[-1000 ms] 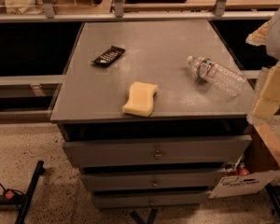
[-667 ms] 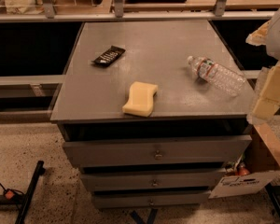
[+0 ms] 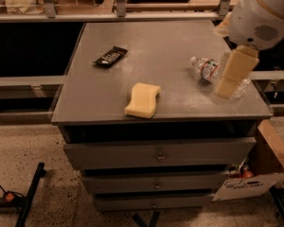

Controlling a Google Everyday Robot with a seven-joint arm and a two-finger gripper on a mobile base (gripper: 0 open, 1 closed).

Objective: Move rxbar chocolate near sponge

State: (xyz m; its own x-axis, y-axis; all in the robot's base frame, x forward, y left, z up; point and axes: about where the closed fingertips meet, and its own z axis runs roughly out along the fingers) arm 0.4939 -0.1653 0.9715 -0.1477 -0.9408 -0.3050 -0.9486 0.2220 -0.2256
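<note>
The hand (image 3: 233,74) hangs over the right side of the table (image 3: 170,32), partly covering a clear water bottle (image 3: 204,68) that lies on its side. The hand is spread. The chocolate bar (image 3: 110,56) lies at the back left, well apart from the sponge (image 3: 143,100) near the front edge. 3 drawers (image 3: 156,155) sit below.

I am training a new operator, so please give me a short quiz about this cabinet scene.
1. True or false: the rxbar chocolate touches the sponge.
2. Which thing appears nearest to the gripper? A) water bottle B) sponge C) rxbar chocolate
3. Fill in: the sponge lies near the ___ edge of the cabinet top.
Key: 1 false; 2 A; 3 front.
</note>
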